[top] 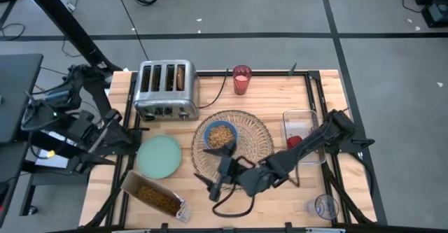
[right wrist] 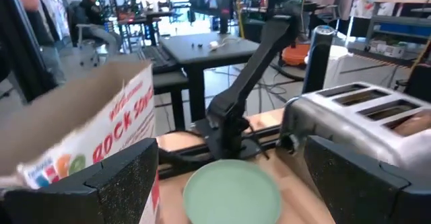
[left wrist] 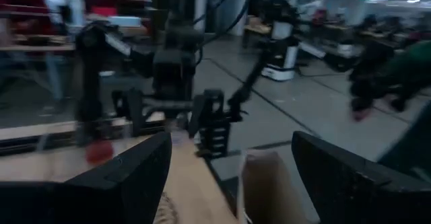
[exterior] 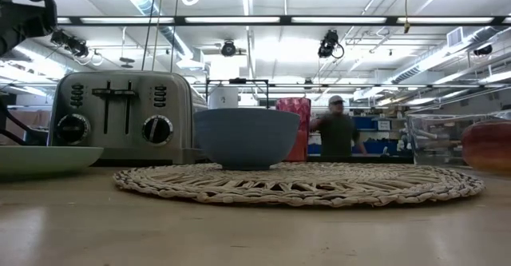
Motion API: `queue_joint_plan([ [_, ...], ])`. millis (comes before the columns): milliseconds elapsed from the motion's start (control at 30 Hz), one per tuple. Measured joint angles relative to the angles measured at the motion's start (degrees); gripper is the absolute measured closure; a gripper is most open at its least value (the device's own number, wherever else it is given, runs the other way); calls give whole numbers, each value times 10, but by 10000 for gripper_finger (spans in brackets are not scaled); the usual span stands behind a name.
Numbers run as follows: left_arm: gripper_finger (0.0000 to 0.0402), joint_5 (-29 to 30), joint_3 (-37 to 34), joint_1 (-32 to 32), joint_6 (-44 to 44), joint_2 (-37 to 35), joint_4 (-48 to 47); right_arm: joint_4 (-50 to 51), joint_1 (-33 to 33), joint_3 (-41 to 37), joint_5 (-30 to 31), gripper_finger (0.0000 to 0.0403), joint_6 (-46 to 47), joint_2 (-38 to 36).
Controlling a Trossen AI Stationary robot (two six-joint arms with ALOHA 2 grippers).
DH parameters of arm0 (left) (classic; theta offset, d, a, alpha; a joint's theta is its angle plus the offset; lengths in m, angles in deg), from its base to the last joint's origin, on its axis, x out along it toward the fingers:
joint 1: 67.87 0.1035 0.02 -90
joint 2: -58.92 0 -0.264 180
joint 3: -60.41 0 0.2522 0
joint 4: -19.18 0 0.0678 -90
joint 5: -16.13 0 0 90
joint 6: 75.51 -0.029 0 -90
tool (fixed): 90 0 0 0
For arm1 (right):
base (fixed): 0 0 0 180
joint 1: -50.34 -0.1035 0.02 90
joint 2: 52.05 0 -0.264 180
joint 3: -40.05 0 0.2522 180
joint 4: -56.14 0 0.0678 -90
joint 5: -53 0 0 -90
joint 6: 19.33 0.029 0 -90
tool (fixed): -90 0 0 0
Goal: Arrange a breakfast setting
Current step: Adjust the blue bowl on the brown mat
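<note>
A blue bowl (top: 220,135) with cereal in it stands on the round wicker placemat (top: 245,149) at the table's middle. The pale green plate (top: 159,156) lies on the wood left of the mat. A red cup (top: 241,79) stands at the far edge. A red fruit (top: 294,140) sits in the clear tray (top: 308,117). A toast slice (right wrist: 411,122) sticks out of a toaster slot. My right gripper (top: 213,180) hangs open above the mat's near edge, pointing left at the plate (right wrist: 232,190). My left gripper (left wrist: 230,140) is open, raised over the table's left edge.
The silver toaster (top: 166,89) stands at the far left. An open cereal box (top: 154,196) stands upright at the near left, beside my right gripper. A clear glass (top: 324,206) stands at the near right corner. A person (exterior: 335,126) stands in the room behind.
</note>
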Motion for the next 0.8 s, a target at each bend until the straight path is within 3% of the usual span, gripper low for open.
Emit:
queue_joint_plan([
  [167,88,27,0,63,7,52,24,87,9,0,4,29,49,-78],
  [400,88,14,-1,215,23,120,125,280,23,0,-19,30,119,-192],
  [667,88,-137,-1,438,39,178,202,523,27,0,-52,42,254,-300],
  [800,88,-162,-1,533,53,203,208,645,31,0,-66,53,297,-337],
])
